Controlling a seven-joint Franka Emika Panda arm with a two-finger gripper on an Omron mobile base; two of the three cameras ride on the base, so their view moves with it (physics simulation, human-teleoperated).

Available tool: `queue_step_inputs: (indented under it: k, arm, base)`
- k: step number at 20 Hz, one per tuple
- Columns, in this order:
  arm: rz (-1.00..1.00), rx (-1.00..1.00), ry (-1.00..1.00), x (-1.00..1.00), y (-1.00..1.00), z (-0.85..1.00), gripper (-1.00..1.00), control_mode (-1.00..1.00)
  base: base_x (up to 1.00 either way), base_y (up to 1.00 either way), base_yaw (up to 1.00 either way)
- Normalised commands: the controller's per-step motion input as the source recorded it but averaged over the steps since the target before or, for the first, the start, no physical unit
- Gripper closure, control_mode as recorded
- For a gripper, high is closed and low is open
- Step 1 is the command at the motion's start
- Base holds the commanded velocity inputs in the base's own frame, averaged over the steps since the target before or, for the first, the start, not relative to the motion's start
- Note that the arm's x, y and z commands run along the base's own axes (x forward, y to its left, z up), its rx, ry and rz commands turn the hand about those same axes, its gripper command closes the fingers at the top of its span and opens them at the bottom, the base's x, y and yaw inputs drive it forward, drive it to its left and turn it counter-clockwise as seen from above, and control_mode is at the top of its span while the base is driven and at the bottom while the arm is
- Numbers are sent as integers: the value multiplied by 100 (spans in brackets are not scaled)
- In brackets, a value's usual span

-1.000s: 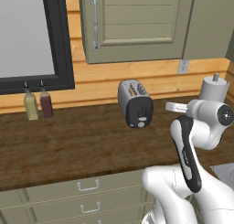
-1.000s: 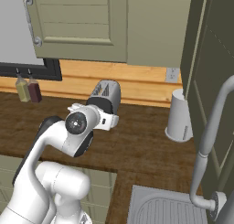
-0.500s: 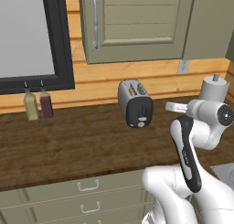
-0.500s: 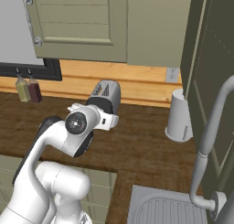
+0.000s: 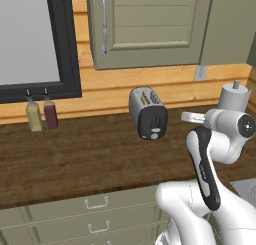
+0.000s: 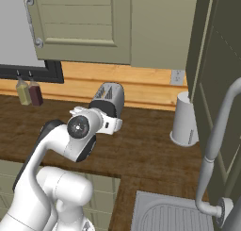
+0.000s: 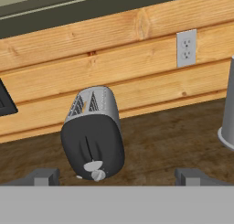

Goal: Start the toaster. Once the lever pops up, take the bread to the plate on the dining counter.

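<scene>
Hand view is looking along the gripper [image 7: 116,177] toward the toaster [image 7: 93,133], which is sitting on the dark wood worktop [image 7: 164,141] against the light wood-plank wall [image 7: 137,49]; the two dark fingertips [image 7: 43,176] are standing far apart at the bottom edge, jaws spread wide with nothing between them, and they are staying well short of the toaster. The black end panel [image 7: 93,145] is facing the camera, with a small grey lever [image 7: 93,165] sitting low on it just above a round knob [image 7: 98,175]; the two slots on top are showing tan, which is probably the bread, though it is too small to tell for sure. A white wall outlet [image 7: 186,48] is sitting on the planks to the right, and a pale cylindrical holder [image 7: 227,113] is standing at the right edge.

Left base view is showing the toaster [image 5: 148,112] near the middle of the worktop [image 5: 90,159], close to the wall, with the white arm [image 5: 220,139] rising at the lower right and its hand pointing toward the toaster from well apart; two small bottles [image 5: 41,114] are standing side by side below a dark-framed window [image 5: 35,39]; olive-green drawers [image 5: 95,214] are running under the worktop, and an olive cabinet door [image 5: 150,24] is hanging above.

Right base view is showing the toaster [image 6: 109,98] partly behind the arm's wrist, the pale holder [image 6: 184,119] to its right, and a grey door handle curving beside a sink [image 6: 174,216] at the lower right.
</scene>
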Motion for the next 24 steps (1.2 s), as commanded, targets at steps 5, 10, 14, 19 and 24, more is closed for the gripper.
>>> queue_step_inputs:
  k: [5,10,14,19,24]
  arm:
    - [0,0,0,0,0,0,-100,-100]
    - [0,0,0,0,0,0,-100,-100]
    - [0,0,0,0,0,0,-100,-100]
    - [0,0,0,0,0,0,-100,-100]
    - [0,0,0,0,0,0,-100,-100]
  base:
    - [0,0,0]
    - [0,0,0]
    - [0,0,0]
    - [0,0,0]
    - [0,0,0]
